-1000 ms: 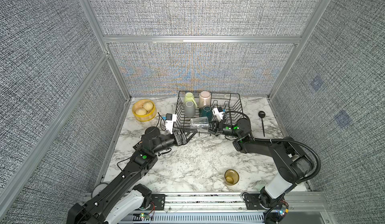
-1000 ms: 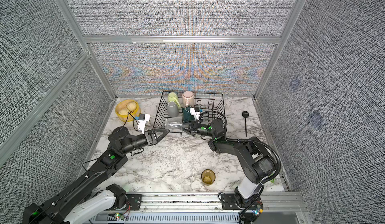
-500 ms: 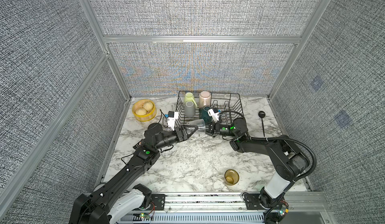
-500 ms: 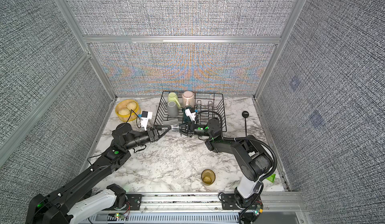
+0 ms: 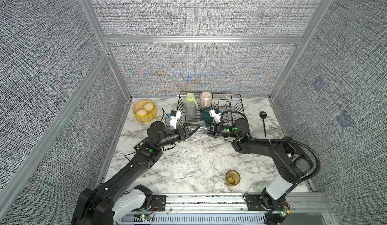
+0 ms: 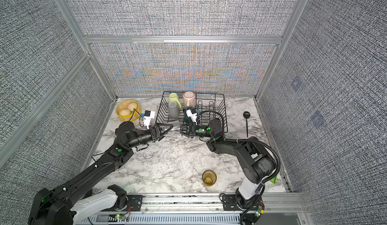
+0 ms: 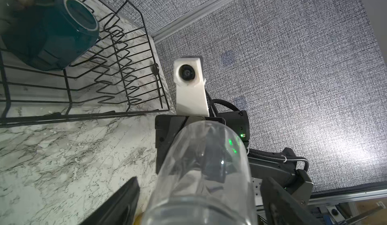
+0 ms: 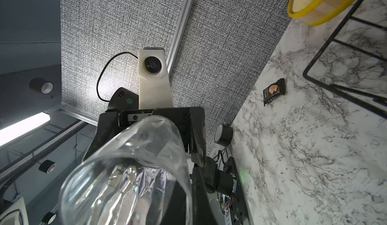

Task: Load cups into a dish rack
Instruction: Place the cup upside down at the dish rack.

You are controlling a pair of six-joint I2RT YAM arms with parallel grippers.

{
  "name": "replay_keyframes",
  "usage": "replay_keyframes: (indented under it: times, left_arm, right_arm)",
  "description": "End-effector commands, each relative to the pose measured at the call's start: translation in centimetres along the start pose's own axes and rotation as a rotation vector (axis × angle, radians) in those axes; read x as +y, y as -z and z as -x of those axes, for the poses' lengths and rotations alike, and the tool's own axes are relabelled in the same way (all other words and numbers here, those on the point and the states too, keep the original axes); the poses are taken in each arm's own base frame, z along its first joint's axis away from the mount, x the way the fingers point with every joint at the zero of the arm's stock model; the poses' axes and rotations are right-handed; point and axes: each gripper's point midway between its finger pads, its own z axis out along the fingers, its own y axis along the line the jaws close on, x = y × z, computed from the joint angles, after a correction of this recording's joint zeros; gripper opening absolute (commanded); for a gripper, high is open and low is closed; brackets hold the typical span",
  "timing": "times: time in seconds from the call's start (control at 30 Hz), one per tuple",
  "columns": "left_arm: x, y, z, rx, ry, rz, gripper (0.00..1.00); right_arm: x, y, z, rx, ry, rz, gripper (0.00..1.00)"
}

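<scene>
While the right gripper (image 5: 210, 129) pinches the clear glass (image 5: 202, 127) firmly, the left gripper (image 5: 194, 128) has its fingers (image 7: 121, 205) spread wide around the other end.

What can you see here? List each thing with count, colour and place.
dish rack: 1, black, back of table
green mug: 1, green, in rack
pink mug: 1, pink, in rack
grey mug: 1, grey, in rack
teal mug: 1, teal, in rack
clear glass: 1, clear, between both tools
amber tumbler: 1, amber, table front
steamer basket: 1, yellow, back left, holding buns
spoon: 1, black, right of rack
left tool: 1, black, open around glass
right tool: 1, black, shut on glass
</scene>
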Motion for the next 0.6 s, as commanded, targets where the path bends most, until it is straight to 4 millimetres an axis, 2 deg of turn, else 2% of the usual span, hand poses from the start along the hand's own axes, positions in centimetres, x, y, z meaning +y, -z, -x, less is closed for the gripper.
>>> replay_keyframes:
  times: [0.0,0.3,0.43,0.57]
  left_arm:
    - [-0.9,-0.1,0.3,-0.002,-0.018,-0.042,0.86]
    - [-1.4,0.3,0.6,-0.029,-0.048,-0.046,0.77]
    - [-1.9,0.6,0.8,-0.042,-0.067,-0.049,0.73]
    - [-1.9,0.7,0.9,-0.050,-0.078,-0.030,0.69]
  right_arm:
    - [0.1,-0.2,0.3,0.004,0.049,-0.013,0.00]
    - [-0.6,-0.2,0.6,-0.017,0.030,0.001,0.00]
    - [-1.2,0.2,1.3,-0.050,0.014,0.005,0.06]
    - [-0.8,0.5,1.9,-0.063,0.027,0.016,0.12]
